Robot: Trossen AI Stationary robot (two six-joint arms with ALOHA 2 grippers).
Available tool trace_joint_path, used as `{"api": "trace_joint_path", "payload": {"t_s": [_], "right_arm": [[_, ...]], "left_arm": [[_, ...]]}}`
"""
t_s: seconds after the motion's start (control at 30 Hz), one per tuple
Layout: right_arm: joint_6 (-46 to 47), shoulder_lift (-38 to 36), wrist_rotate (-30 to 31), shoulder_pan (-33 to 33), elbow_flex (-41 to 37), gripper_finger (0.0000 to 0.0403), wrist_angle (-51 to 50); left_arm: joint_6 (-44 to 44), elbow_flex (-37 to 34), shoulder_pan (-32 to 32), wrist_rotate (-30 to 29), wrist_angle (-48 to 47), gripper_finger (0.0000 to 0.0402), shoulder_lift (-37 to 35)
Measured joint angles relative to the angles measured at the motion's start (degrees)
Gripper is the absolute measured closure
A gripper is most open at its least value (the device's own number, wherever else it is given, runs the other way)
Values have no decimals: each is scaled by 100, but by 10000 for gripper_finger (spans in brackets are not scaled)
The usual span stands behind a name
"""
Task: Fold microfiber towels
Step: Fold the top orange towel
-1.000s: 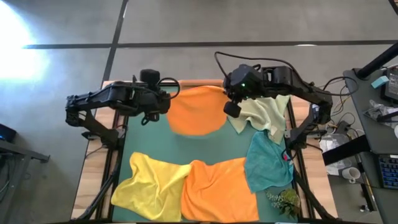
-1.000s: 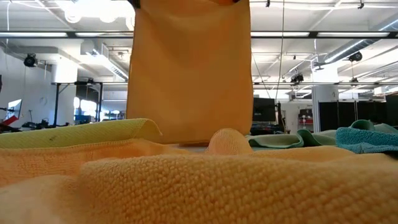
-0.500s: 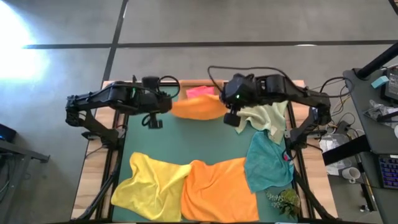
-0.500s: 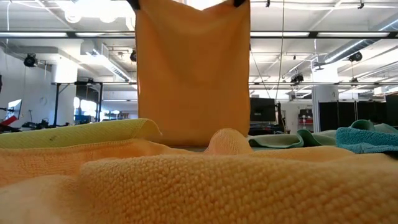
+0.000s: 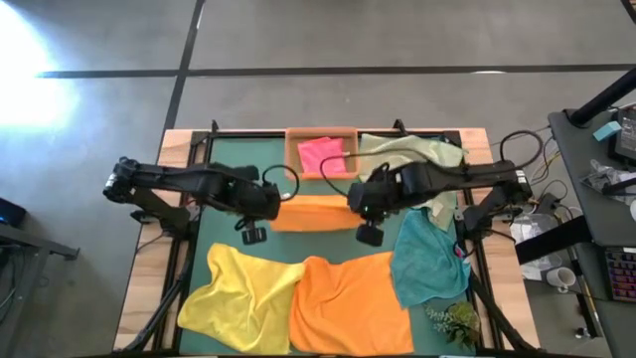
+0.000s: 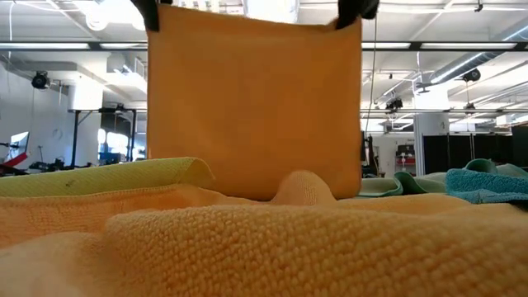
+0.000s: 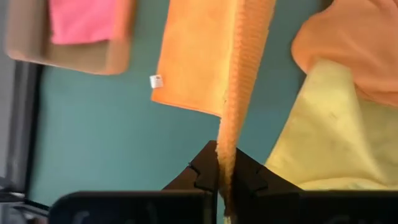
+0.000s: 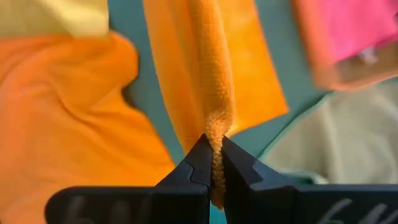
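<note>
Holding the orange towel [image 5: 316,213] taut: your left claw [image 5: 266,204] and right claw [image 5: 360,202] each clench a top corner, long edge spanning between them above the desk [image 5: 229,164].

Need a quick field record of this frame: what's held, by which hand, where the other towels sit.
held towel: orange towel, hanging between both hands above the mat
left hand: shut on one top corner
right hand: shut on the other top corner
pink towel: in the tray, far edge
pale green towel: far right of mat
teal towel: right side
second orange towel: near edge, crumpled
yellow towel: near left, crumpled
</note>
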Motion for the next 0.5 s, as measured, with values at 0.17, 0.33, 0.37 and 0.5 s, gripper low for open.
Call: {"api": "trace_joint_path", "payload": {"t_s": [0.17, 0.33, 0.37, 0.5], "right_arm": [[700, 0, -16, 315, -664, 394, 382], [1369, 0, -14, 467, -1415, 394, 1395], [1452, 0, -12, 488, -1555, 394, 1571], [1893, 0, -10, 541, -2087, 394, 2221]], "left_arm": [[-311, -651, -237, 99, 699, 401, 1], [-459, -1297, -375, 108, 1592, 402, -1], [-538, -1443, -379, 108, 1767, 401, -1], [-679, -1949, -404, 125, 2077, 401, -1]]}}
